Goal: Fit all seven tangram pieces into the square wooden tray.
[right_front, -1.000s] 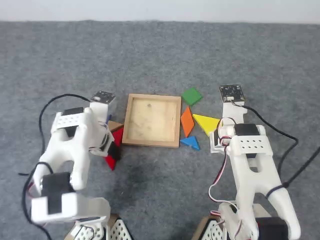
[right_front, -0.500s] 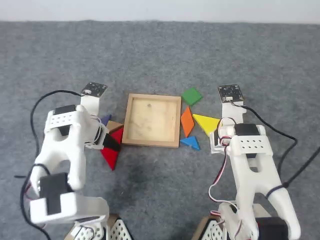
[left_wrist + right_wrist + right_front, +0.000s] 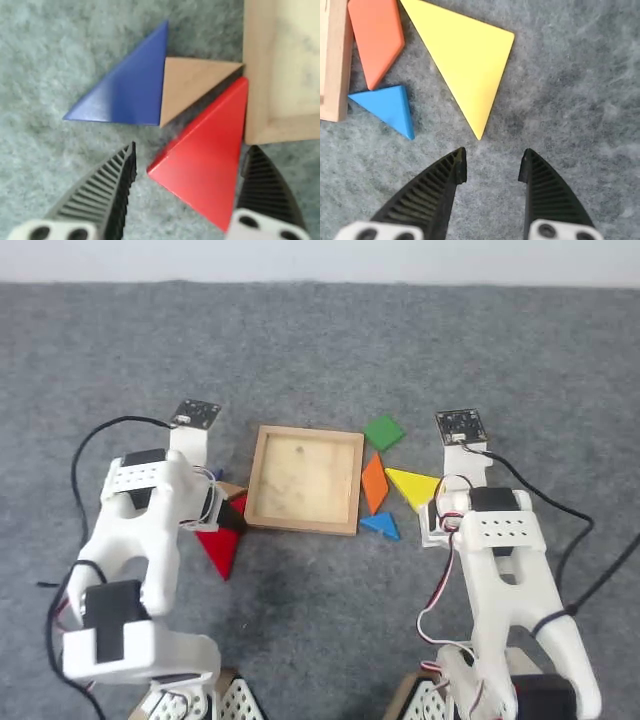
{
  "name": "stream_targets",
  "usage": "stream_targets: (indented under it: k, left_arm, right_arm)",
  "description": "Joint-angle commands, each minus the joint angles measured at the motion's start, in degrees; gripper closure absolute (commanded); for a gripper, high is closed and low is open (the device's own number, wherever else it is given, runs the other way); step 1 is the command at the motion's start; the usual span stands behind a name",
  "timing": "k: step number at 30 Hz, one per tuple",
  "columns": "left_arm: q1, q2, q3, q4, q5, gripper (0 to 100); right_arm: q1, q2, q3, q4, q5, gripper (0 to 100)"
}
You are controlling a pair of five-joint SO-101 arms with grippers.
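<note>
The square wooden tray (image 3: pixel 303 523) is empty and all seven pieces lie outside it on the grey counter (image 3: pixel 320 350), so the job looks to be at its first pick. The left hand (image 3: pixel 191 150) hangs spread over the red triangle (image 3: pixel 210 155), one finger on each side and neither pressing it. That triangle lies flat just off the tray's near left corner. Its long edge runs roughly alongside the tray's left wall, its square corner points away from the tray, and its far tip touches or nearly touches the wall. Next to it are a plain wooden triangle (image 3: pixel 192 82) and a dark blue triangle (image 3: pixel 130 90), set edge to edge. I judge the next move to be a drop and a squeeze across the red piece. That will likely need the fingers to catch the long edge and the opposite corner squarely, or the piece may twist. The right hand (image 3: pixel 492 160) is also spread, pinching nothing, just short of the yellow triangle's (image 3: pixel 465 55) tip. An orange parallelogram (image 3: pixel 375 35), a small light blue triangle (image 3: pixel 387 107) and a green square (image 3: pixel 383 432) lie beside the tray's right wall.
</note>
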Motion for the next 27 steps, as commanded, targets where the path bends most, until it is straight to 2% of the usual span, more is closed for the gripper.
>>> stream_targets:
  k: [1, 7, 12, 27]
  left_arm:
    - [0.7, 2.37, -2.07, 3.08, -0.79, 68]
    - [0.53, 9.05, -8.31, 6.51, -0.7, 69]
    - [0.62, 9.76, -8.84, 6.95, -0.7, 69]
    - [0.62, 9.67, -8.66, 7.38, -0.7, 82]
  right_arm:
    - [-0.31, -2.51, -0.44, -0.48, 0.79, 82.7]
    - [-0.31, -2.59, -0.44, -0.48, 0.79, 82.7]
    - [-0.31, -2.68, -0.44, -0.48, 0.79, 82.7]
    - [-0.31, -2.42, -0.44, -0.66, 0.79, 82.7]
